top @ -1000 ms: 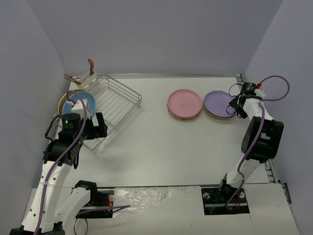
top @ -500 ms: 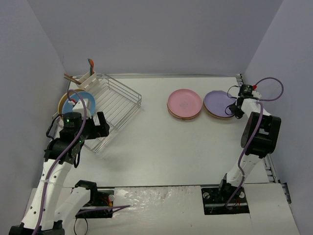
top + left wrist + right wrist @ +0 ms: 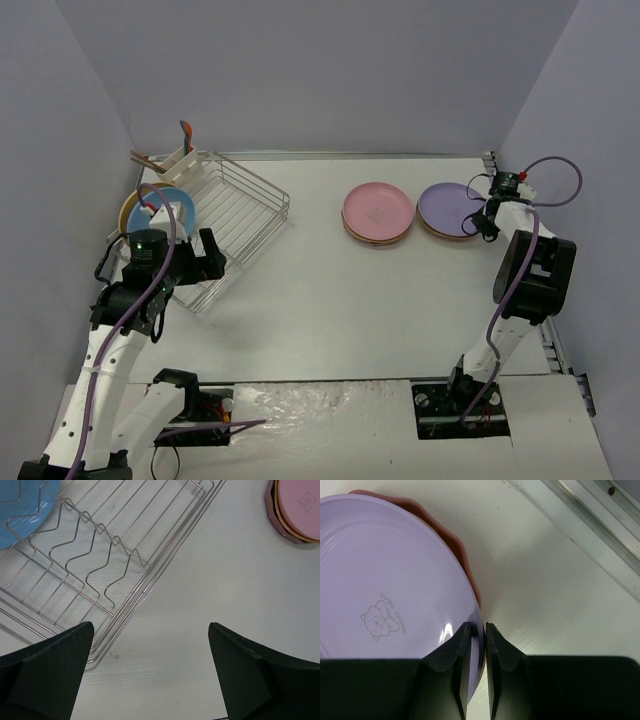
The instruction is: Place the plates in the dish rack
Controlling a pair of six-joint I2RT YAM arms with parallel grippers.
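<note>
At the far right of the white counter (image 3: pixel 340 300), the right end effector (image 3: pixel 477 626) has its two fingers drawn nearly together, pinching the right rim of the round pastel purple plate (image 3: pixel 385 580) — which lies flat on a reddish-brown scalloped plate (image 3: pixel 462 555). Just left of that stack sits a round pink plate (image 3: pixel 377 210), and the rectangular silver wire dish rack (image 3: pixel 262 185) stands at the far left with a blue plate (image 3: pixel 22 515) at its left end. The left end effector (image 3: pixel 150 630) hangs over the rack's near-right corner — spread wide, gripping nothing.
</note>
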